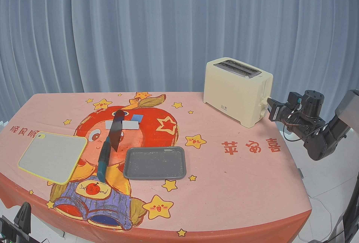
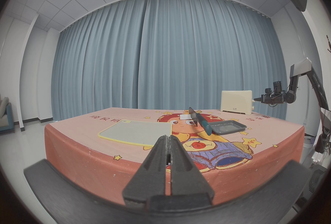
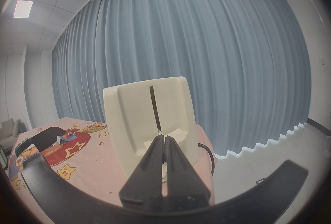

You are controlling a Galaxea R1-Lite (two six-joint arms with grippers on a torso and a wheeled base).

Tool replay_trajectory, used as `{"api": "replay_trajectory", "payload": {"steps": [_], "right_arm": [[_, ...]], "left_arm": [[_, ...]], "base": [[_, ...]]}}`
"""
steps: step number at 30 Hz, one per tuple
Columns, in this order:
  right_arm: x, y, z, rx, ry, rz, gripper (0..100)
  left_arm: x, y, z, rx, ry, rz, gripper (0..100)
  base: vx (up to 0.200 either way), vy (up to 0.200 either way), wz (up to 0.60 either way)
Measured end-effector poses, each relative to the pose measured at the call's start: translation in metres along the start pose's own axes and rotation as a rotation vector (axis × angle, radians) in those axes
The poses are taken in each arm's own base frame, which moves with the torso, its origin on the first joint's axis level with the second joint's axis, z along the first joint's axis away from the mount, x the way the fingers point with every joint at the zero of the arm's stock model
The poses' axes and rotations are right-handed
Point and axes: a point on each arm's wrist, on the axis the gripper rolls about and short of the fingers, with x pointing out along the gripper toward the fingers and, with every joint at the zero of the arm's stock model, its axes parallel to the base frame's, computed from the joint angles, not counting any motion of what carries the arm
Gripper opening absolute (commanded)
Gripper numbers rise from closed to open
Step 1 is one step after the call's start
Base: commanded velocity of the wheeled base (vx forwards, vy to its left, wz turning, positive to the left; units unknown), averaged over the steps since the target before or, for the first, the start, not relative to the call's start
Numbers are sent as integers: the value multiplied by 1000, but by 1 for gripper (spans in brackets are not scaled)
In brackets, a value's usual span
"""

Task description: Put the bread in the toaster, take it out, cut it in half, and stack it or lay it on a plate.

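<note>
The left gripper hangs low off the table's near left corner, well apart from everything, its fingers pressed together on nothing. It looks parked until cutting is due.

On the table's left side the cutting board lies flat and bare, likely set there as the place for halving the slice. Just beside it on the right, the knife has its blade propped across a small white and blue rest. Its handle points at the near edge, which should make it easy to pick up.

The grey tray, a clear gap to the right of the knife handle, holds nothing; I take it to be the plate for the finished halves.

Farther right and back stands the toaster, slots up. Something dark sits in them, too small to call bread for sure. Judging by the low lever, the bread is probably inside.

The right gripper is at the toaster's end face, fingers closed tight against each other, tips at the lever. That pose suits pushing the lever more than gripping it.
</note>
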Motion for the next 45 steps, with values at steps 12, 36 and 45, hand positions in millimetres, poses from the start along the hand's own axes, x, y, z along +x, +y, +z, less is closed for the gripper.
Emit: {"api": "replay_trajectory", "payload": {"steps": [12, 36, 45], "right_arm": [[-11, 6, 18, -4, -47, 14, 0], [-26, 13, 42, -12, -130, 13, 0], [-34, 19, 43, -13, -128, 27, 0]], "left_arm": [[0, 0, 0, 0, 0, 0, 0], [0, 0, 0, 0, 0, 0, 0], [0, 0, 0, 0, 0, -1, 0]], "base": [[0, 0, 0], [0, 0, 0], [0, 0, 0]]}}
